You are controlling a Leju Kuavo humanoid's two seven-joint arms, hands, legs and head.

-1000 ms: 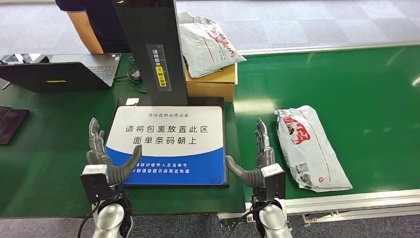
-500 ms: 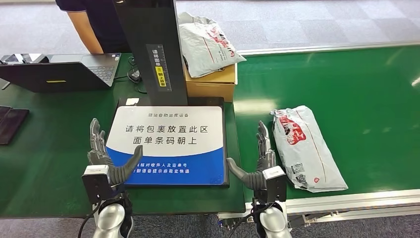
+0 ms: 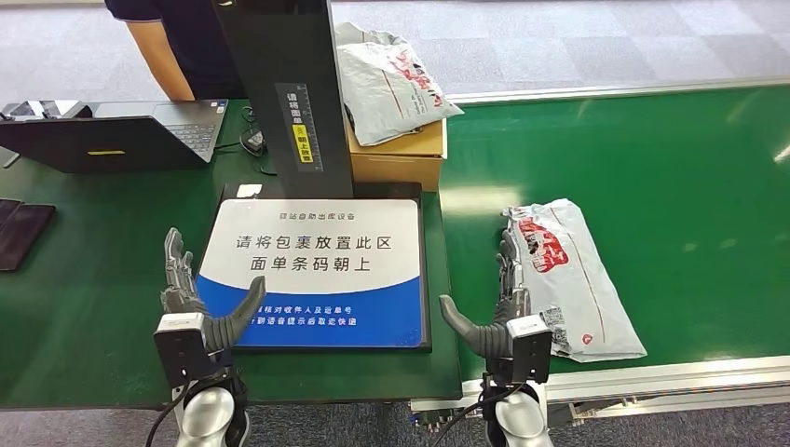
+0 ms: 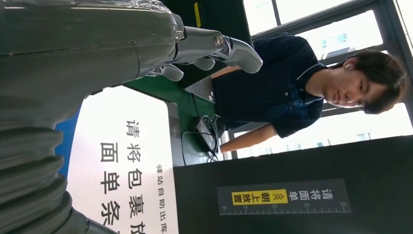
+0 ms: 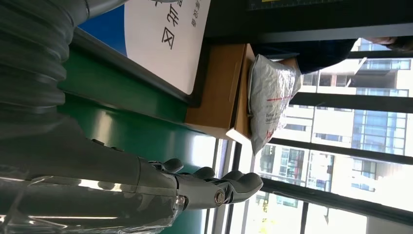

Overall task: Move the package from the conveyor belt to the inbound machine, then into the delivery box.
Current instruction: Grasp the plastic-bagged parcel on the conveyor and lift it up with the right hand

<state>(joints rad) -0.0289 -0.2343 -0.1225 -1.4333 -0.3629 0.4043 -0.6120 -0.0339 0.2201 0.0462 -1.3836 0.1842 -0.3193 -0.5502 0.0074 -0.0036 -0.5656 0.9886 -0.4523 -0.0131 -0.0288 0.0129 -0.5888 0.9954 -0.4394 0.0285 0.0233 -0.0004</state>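
— Green belt on the right, green table on the left; where does the package lie?

— Flat on the belt, near its front edge, just right of the seam where belt meets table. It is a grey-white plastic mailer with red print at its far end and a small label near its front end.

— Which way does it run?

— Its long axis goes from the far left to the near right, so the red-printed end points away from the robot and slightly toward the scanner plate, while the label end points toward the belt's front rail.

— And the right hand?

— It stands upright just beside the package's left edge, fingers straight up and apart, thumb stuck out toward the plate, holding nothing. Its fingers overlap the package's edge in the head view, so I cannot tell whether they touch it.

— The left hand?

— Same pose at the plate's front left corner: spread wide, nothing in it.

— What else is around?

— A black post rises behind the plate. Right of it sits a cardboard box with another grey mailer on top. A laptop lies at the far left, and a person in a dark shirt stands behind the table, cut off at the top edge in the head view.
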